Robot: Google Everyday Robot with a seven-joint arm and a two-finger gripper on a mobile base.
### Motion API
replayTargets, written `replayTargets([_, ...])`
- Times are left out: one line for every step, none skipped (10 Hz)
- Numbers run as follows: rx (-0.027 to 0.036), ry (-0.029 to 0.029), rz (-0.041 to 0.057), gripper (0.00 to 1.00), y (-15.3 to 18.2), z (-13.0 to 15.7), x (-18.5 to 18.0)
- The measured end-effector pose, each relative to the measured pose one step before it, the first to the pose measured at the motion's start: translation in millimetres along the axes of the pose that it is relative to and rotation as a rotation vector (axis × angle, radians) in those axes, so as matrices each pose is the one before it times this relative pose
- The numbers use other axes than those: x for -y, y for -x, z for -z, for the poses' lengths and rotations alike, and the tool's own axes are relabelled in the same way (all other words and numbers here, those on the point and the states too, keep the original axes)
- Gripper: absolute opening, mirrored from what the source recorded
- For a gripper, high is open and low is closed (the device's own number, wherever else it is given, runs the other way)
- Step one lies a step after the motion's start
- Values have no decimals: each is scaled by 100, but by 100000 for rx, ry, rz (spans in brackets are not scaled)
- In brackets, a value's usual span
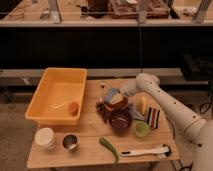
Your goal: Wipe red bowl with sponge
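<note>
The red bowl (118,105) sits on the wooden table just behind the dark maroon bowl (120,120). Only its rim shows, because the sponge (112,95), yellow with a blue layer, lies over its inside. My gripper (121,93) reaches in from the right at the end of the white arm (165,102). It is down at the bowl and shut on the sponge, which it presses into the bowl.
A yellow bin (56,90) holding an orange item (74,107) stands at the left. Near the bowls are a light green bowl (142,129), a pale yellow piece (143,104) and a striped cloth (154,116). A white cup (46,138), metal cup (70,142), green pepper (109,148) and white-handled tool (145,150) lie along the front.
</note>
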Motion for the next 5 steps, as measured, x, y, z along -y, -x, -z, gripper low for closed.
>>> replayTargets([383, 2012, 1864, 0, 342, -121, -962])
replayTargets([25, 956, 1006, 0, -17, 60, -317])
replayTargets([-94, 568, 764, 0, -146, 213, -103])
replayTargets([-487, 284, 579, 0, -555, 540, 95])
replayTargets([-1136, -27, 181, 0, -1218, 919, 380])
